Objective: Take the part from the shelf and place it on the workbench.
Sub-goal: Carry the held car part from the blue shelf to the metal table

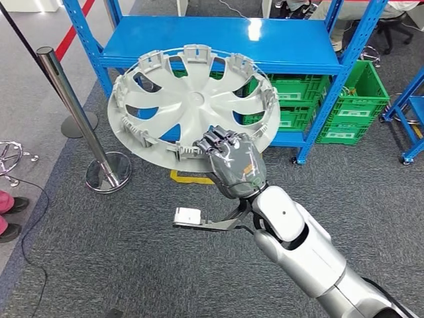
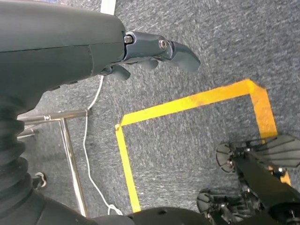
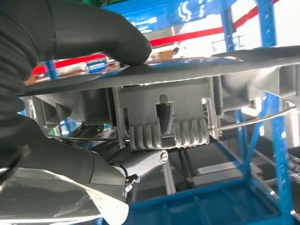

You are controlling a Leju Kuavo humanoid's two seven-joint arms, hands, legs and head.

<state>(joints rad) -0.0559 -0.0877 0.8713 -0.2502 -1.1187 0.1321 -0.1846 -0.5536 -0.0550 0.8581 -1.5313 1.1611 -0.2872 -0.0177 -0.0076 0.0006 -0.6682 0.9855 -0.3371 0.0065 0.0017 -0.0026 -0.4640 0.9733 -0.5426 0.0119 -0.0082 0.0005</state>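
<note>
One steel stanchion (image 1: 75,112) stands at the left on the grey carpet. Right of it, the pale grey wheel cover (image 1: 192,106) hangs tilted in front of the blue shelf (image 1: 225,40), its near rim clamped by the right hand (image 1: 235,162). Left hand (image 2: 155,51) hangs over the floor, fingers loosely extended, holding nothing.

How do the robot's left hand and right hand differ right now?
The right hand grips the rim of the grey wheel cover, thumb on one face and fingers on the other; the left hand holds nothing, its fingers loosely extended. The right hand is raised in front of the blue shelf; the left hand hangs over the grey carpet with yellow floor tape. Both have dark grey fingers.
</note>
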